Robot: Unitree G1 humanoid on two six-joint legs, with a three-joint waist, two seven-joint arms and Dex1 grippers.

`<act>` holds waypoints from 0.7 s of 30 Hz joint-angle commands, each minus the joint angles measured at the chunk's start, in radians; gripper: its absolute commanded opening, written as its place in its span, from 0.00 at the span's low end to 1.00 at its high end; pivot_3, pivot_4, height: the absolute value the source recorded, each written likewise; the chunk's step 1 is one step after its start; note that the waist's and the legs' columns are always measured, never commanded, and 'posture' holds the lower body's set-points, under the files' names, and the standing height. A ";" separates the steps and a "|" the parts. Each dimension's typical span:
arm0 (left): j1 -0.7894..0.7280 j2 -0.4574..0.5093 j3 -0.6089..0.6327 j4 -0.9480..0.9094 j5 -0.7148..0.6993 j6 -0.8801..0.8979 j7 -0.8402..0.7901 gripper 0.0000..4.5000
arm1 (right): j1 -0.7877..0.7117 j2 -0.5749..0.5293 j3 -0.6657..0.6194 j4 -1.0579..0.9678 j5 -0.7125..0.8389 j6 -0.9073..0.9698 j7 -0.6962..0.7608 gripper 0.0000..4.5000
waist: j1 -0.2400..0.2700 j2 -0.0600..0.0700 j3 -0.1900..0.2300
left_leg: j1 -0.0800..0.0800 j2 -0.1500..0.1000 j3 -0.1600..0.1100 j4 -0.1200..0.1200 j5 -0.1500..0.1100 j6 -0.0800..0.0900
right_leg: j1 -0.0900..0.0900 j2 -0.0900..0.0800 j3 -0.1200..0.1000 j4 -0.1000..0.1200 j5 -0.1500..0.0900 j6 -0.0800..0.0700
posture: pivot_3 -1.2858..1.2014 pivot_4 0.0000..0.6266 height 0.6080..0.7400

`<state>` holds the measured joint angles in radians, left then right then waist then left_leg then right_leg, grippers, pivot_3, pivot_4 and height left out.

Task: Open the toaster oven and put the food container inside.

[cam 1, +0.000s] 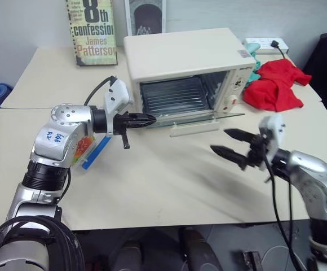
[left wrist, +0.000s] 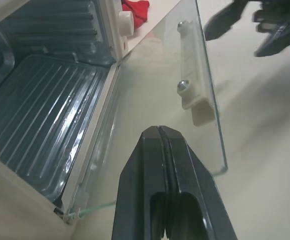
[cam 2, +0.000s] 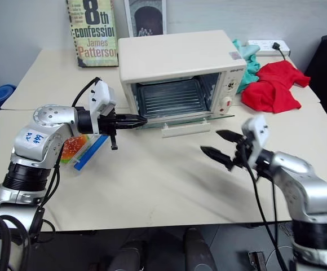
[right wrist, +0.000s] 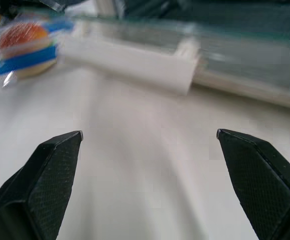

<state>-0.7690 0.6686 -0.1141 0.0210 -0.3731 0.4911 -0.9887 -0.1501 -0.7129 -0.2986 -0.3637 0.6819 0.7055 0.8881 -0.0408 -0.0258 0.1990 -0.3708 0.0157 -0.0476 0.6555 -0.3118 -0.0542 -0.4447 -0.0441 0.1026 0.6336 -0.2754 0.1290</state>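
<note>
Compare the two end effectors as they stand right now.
The left end effector is shut, its two black fingers pressed together; the right end effector stands wide open with nothing between its fingers. The left one hovers over the cream-white toaster oven's lowered glass door; the right one sits off to the side above the beige table. Both are empty and point roughly level towards each other.
</note>
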 commanded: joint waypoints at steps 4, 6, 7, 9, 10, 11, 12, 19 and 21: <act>0.065 0.016 -0.034 -0.061 0.055 -0.050 -0.036 0.00 | 0.105 -0.080 -0.167 -0.234 0.241 0.080 0.025 1.00 | 0.002 0.000 0.000 | 0.002 0.000 0.001 0.004 0.000 0.001 | 0.003 0.001 0.001 0.001 0.001 0.001 | 0.52 0.24 1.00; 0.073 0.006 -0.044 -0.056 0.073 -0.064 -0.035 0.00 | 0.102 -0.084 -0.174 -0.251 0.268 0.087 -0.003 1.00 | 0.003 0.000 0.000 | 0.003 0.000 0.000 0.004 0.000 0.001 | 0.005 0.002 0.001 0.001 0.001 0.001 | 0.52 0.24 1.00; 0.072 -0.003 -0.050 -0.048 0.082 -0.066 -0.029 0.00 | 0.100 -0.084 -0.176 -0.257 0.278 0.090 -0.018 1.00 | 0.006 0.000 0.000 | 0.003 0.000 -0.001 0.005 0.000 0.001 | 0.005 0.002 0.001 0.001 0.001 0.001 | 0.52 0.24 1.00; 0.061 -0.027 -0.073 -0.018 0.114 -0.079 -0.012 0.00 | 0.096 -0.087 -0.178 -0.272 0.304 0.093 -0.044 1.00 | 0.012 0.000 0.000 | 0.002 0.000 -0.001 0.006 0.000 0.001 | 0.005 0.002 0.001 0.000 0.001 0.001 | 0.52 0.24 1.00; 0.056 -0.036 -0.090 -0.001 0.139 -0.092 -0.006 0.00 | 0.096 -0.090 -0.179 -0.281 0.317 0.093 -0.053 1.00 | 0.013 0.000 0.000 | 0.002 0.000 -0.001 0.006 0.000 0.001 | 0.005 0.002 0.001 0.000 0.001 0.002 | 0.52 0.24 1.00; 0.050 -0.047 -0.108 0.018 0.167 -0.111 -0.001 0.00 | 0.099 -0.095 -0.183 -0.291 0.332 0.094 -0.057 1.00 | 0.014 0.000 0.000 | 0.001 0.000 -0.001 0.006 0.000 0.001 | 0.006 0.002 0.001 -0.001 0.001 0.002 | 0.52 0.24 1.00; 0.045 -0.058 -0.122 0.034 0.189 -0.124 0.003 0.00 | 0.101 -0.100 -0.187 -0.301 0.348 0.096 -0.061 1.00 | 0.016 0.000 0.000 | 0.001 0.000 -0.001 0.006 0.000 0.001 | 0.006 0.002 0.001 -0.002 0.001 0.002 | 0.52 0.24 1.00; 0.041 -0.104 -0.176 0.081 0.280 -0.189 0.003 0.00 | 0.087 -0.138 -0.207 -0.343 0.450 0.095 -0.103 1.00 | 0.014 0.000 0.000 | 0.000 0.000 -0.001 0.006 -0.002 0.004 | 0.007 0.002 0.001 -0.005 0.002 0.004 | 0.52 0.24 1.00; 0.050 -0.108 -0.173 0.069 0.283 -0.188 0.002 0.00 | 0.071 -0.146 -0.201 -0.340 0.469 0.092 -0.116 1.00 | 0.012 0.000 0.000 | 0.001 0.000 -0.001 0.006 -0.002 0.004 | 0.007 0.002 0.001 -0.005 0.002 0.004 | 0.52 0.24 1.00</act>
<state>-0.7161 0.5587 -0.2961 0.1173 -0.0952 0.3194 -0.9849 -0.0626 -0.8420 -0.4779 -0.6698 1.1163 0.8084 0.7828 -0.0288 -0.0259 0.1990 -0.3700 0.0159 -0.0485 0.6619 -0.3137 -0.0497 -0.4377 -0.0420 0.1039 0.6285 -0.2731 0.1328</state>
